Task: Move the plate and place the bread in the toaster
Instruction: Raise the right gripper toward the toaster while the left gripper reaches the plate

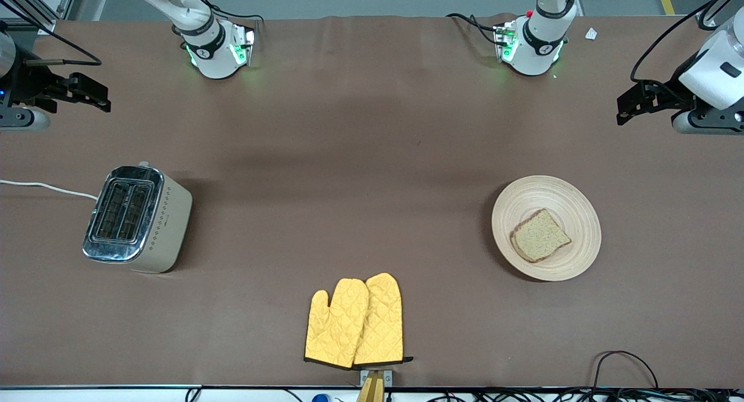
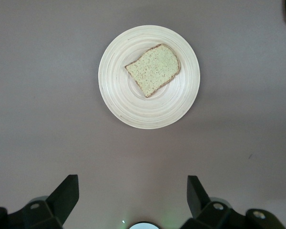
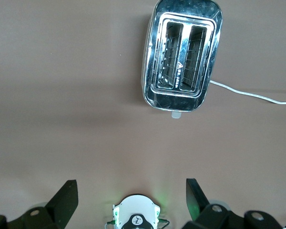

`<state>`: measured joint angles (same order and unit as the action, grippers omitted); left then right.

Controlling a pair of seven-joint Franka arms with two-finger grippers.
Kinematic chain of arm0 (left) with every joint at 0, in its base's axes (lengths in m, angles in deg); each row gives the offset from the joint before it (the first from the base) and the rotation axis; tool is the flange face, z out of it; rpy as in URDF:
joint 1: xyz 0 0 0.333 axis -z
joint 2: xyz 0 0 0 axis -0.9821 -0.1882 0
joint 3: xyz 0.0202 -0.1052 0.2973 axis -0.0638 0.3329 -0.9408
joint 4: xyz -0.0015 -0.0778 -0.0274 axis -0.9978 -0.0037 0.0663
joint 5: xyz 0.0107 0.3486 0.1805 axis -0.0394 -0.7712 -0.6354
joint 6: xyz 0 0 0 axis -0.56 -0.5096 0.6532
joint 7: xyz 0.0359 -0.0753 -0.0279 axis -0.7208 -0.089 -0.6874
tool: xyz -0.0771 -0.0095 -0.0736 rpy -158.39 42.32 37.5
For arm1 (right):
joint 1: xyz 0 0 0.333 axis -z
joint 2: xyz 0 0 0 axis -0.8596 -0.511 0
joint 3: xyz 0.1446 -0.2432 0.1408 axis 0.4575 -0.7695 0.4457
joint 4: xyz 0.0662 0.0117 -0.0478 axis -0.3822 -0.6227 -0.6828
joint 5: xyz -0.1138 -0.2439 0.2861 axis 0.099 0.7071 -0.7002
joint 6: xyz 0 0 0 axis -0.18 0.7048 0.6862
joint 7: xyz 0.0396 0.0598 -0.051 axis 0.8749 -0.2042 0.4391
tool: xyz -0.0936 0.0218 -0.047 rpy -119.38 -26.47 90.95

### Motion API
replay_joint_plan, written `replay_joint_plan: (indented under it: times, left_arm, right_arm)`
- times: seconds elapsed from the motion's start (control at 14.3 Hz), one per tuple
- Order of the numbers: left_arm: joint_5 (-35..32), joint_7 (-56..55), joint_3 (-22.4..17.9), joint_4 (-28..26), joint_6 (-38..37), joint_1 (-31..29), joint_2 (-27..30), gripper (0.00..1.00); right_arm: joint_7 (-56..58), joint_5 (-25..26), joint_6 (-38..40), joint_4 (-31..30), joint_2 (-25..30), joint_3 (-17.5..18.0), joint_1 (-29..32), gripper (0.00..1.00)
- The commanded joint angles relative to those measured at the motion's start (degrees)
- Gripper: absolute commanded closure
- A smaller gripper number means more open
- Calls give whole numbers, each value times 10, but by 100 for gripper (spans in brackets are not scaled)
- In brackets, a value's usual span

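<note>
Mitts (image 1: 356, 322) nearest; bread (image 1: 540, 235) on plate (image 1: 572, 207); toaster (image 1: 137, 217) slots empty.

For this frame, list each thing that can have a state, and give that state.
plate: flat on the table toward the left arm's end, holding the bread.
bread: lying flat on the plate, ungripped.
toaster: upright toward the right arm's end, both slots empty, cord attached.
oven mitts: lying flat, overlapping, near the front camera.
left gripper: open, holding nothing, raised, waiting.
right gripper: open, holding nothing, raised, waiting.
</note>
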<state>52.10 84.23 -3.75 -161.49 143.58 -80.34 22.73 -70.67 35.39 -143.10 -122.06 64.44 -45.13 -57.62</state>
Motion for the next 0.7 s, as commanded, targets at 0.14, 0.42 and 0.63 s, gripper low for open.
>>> replay_joint_plan:
  times: [0.14, 0.42, 0.63]
  left_arm:
    - [4, 10, 1, 12, -8, -1, -5, 0]
    - [11, 16, -6, 68, -8, -13, -71, 0]
    - [54, 21, -9, 73, -8, -49, -109, 0]
  right_arm:
    - [-9, 5, 9, -9, 12, 3, 3, 0]
    - [-8, 5, 8, -8, 12, 3, 4, 0]
    - [-9, 3, 5, -8, 12, 3, 4, 0]
